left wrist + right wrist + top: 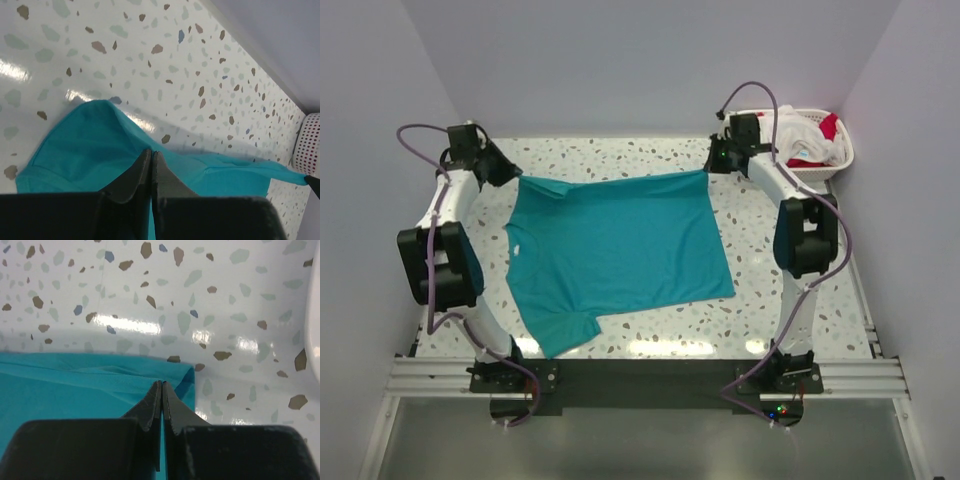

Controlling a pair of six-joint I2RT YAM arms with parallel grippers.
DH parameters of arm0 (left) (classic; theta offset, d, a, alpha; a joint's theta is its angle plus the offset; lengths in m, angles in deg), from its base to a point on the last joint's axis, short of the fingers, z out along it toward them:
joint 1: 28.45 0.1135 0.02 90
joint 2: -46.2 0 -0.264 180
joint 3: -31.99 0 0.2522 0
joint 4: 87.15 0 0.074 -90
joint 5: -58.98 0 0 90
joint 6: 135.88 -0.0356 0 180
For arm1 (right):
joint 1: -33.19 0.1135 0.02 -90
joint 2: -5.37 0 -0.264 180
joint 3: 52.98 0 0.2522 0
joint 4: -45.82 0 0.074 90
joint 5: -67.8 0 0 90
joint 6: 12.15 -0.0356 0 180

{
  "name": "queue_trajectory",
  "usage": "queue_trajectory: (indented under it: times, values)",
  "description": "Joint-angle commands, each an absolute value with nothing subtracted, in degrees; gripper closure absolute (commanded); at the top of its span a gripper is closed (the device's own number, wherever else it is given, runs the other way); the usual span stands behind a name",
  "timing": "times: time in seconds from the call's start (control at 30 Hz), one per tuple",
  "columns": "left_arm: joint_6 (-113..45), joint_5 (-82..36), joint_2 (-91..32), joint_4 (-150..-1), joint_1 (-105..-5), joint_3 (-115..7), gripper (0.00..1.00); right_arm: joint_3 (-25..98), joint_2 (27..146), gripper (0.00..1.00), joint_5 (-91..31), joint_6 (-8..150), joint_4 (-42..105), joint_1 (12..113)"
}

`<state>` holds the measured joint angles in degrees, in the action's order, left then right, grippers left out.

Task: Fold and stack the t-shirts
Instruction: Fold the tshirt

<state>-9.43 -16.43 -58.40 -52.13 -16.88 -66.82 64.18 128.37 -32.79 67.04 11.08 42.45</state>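
A plain teal t-shirt [620, 250] lies spread on the speckled table, neck to the left and hem to the right. My left gripper [515, 178] is at its far left sleeve, and in the left wrist view the jaws [151, 151] are shut on the teal fabric [85, 150]. My right gripper [712, 165] is at the far right hem corner, and in the right wrist view the jaws [162, 383] are shut on the teal cloth [75, 390]. The far edge looks pulled taut between the two grippers. White [798, 130] and red [830, 127] t-shirts lie bunched in the basket.
A white lattice basket [842, 158] stands at the far right corner, just behind my right gripper; its wall shows in the left wrist view [310, 145] and its rim in the right wrist view [314, 315]. White walls enclose the table on three sides.
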Motion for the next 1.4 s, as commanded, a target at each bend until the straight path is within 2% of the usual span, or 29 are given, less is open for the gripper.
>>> queue_trajectory:
  times: [0.0,0.3,0.8,1.37]
  values:
    - [-8.4,-16.7,-53.9,-52.3,-16.4,-61.9,1.0,59.4,123.1,1.0,-31.2,68.0,14.0,42.2]
    - [-6.1,-16.2,-46.5,-53.1,-16.4,-50.9,1.0,49.6,117.9,1.0,-30.4,67.7,16.1,42.2]
    - [0.3,-16.8,-35.4,-60.8,-16.0,-29.4,1.0,41.5,117.4,1.0,-30.5,65.8,18.4,42.2]
    - [0.7,-14.4,-32.2,-61.0,-15.5,-26.0,1.0,40.1,116.9,1.0,-29.2,65.7,18.4,42.2]
